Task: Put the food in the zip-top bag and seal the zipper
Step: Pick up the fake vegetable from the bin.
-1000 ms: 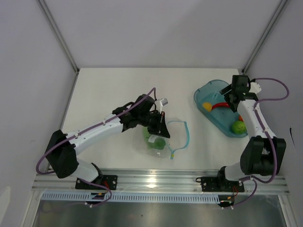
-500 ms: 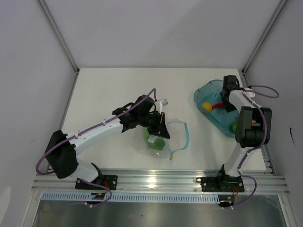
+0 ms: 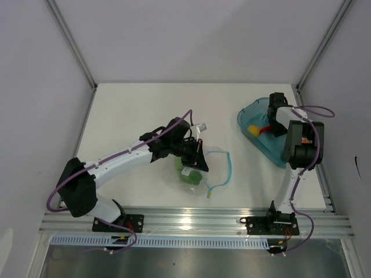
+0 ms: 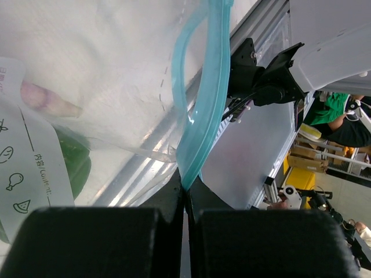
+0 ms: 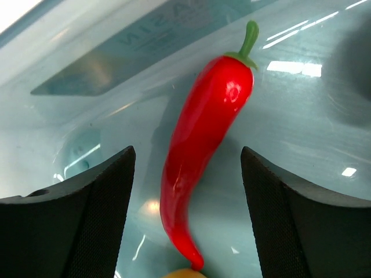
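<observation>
The clear zip-top bag (image 3: 200, 172) lies mid-table with green food (image 3: 190, 175) inside it. My left gripper (image 3: 195, 152) is shut on the light blue zipper (image 4: 200, 104) at the bag's mouth edge, and the strip rises straight out of the closed jaws (image 4: 186, 186). Green food (image 4: 75, 165) and a purple piece (image 4: 40, 95) show through the plastic. My right gripper (image 5: 186, 156) is open low over the teal tray (image 3: 255, 110), with a red pepper (image 5: 206, 139) lying lengthwise between its fingers, untouched. A yellow lemon (image 3: 253, 129) sits by the pepper's tip.
The teal oval tray sits at the right, close to the table's right edge and the frame post. My right arm is folded steeply over it, hiding its right side. A white printed label (image 4: 29, 168) is on the bag. The aluminium rail (image 3: 197, 217) runs along the near edge.
My right arm has lowered over the tray, bringing the gripper down around the red pepper with the jaws slightly narrower. The left gripper and bag barely moved.
</observation>
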Available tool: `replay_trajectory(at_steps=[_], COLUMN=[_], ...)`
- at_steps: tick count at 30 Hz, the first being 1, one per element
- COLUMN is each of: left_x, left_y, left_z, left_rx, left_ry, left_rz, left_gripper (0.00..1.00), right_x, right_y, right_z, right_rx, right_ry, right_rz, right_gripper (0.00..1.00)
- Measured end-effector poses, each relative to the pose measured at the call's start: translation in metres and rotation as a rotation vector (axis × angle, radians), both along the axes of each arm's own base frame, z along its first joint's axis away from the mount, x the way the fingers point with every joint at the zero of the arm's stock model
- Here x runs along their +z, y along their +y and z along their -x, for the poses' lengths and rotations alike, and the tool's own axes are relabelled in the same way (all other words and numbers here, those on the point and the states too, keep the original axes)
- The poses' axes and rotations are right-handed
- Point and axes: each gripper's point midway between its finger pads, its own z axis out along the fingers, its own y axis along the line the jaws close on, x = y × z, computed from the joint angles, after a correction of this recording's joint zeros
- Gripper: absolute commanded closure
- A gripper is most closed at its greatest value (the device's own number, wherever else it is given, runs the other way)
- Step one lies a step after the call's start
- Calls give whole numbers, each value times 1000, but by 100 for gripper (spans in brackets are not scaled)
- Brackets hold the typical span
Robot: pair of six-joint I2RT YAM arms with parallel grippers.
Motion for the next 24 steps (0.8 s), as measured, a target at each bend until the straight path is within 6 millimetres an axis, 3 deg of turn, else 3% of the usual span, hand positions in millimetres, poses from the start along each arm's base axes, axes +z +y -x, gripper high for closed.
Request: replay_trajectory(at_steps=[2,9,12,15,20,24], left_x=[-1,-1,-1,-1,-7,-7], left_y=[0,0,-1,-1,2,4], left_z=[1,1,1,1,3,5], left_rx=[-3,-5,-5,-4,-4,-3], left_ry=[3,5,4,3,10,11], left_rz=[0,1,2,3,-6,-7], left_gripper=[99,99,100,99,100,99], right_x=[-1,-6,-7,-8,-6,6], right_y=[-2,-4,-4,-4,-2,3], right_z=[-1,7,11,13,17,36], right_rx=[-7,-15,-17,-20,-14,23], right_ry=[13,63,79,86,85,85], right_rz=[6,14,12,11,5,-8], right_gripper=[31,60,86,100,100,100])
